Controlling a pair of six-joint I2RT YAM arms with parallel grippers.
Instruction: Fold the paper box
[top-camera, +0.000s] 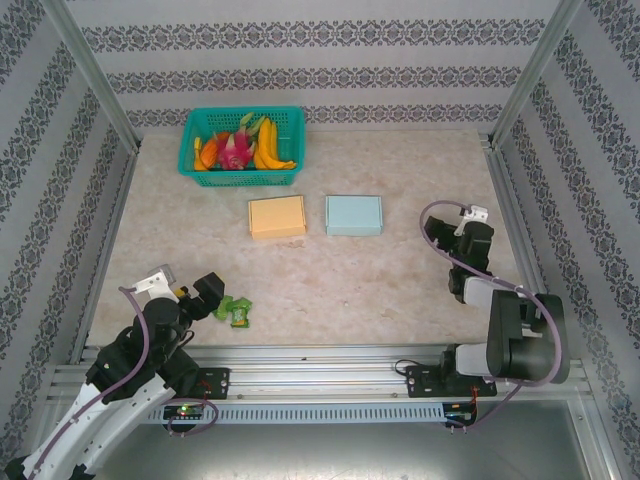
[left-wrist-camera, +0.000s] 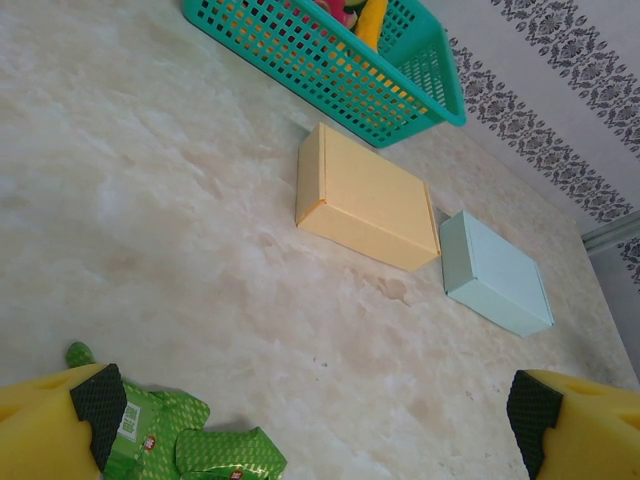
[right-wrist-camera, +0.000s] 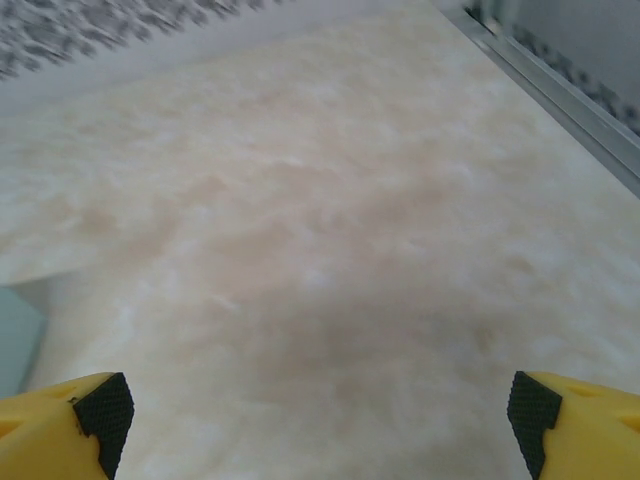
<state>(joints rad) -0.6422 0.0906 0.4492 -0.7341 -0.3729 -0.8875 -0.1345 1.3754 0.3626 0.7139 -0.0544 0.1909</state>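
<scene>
Two closed paper boxes lie flat side by side mid-table: an orange box (top-camera: 277, 216) (left-wrist-camera: 365, 197) and, to its right, a light blue box (top-camera: 353, 215) (left-wrist-camera: 495, 273). My left gripper (top-camera: 207, 292) (left-wrist-camera: 315, 420) hovers near the front left, well short of the boxes. It is open, its yellow fingers (left-wrist-camera: 50, 425) wide apart with green snack packets in view between them. My right gripper (top-camera: 466, 232) (right-wrist-camera: 315, 410) sits to the right of the blue box, open and empty over bare table. A sliver of the blue box (right-wrist-camera: 15, 335) shows at the left edge of the right wrist view.
A teal basket (top-camera: 190, 165) (left-wrist-camera: 440, 95) of toy fruit stands at the back, behind the orange box. Green snack packets (top-camera: 233, 310) (left-wrist-camera: 190, 445) lie by my left gripper. Metal frame rails (top-camera: 505, 200) and patterned walls bound the table.
</scene>
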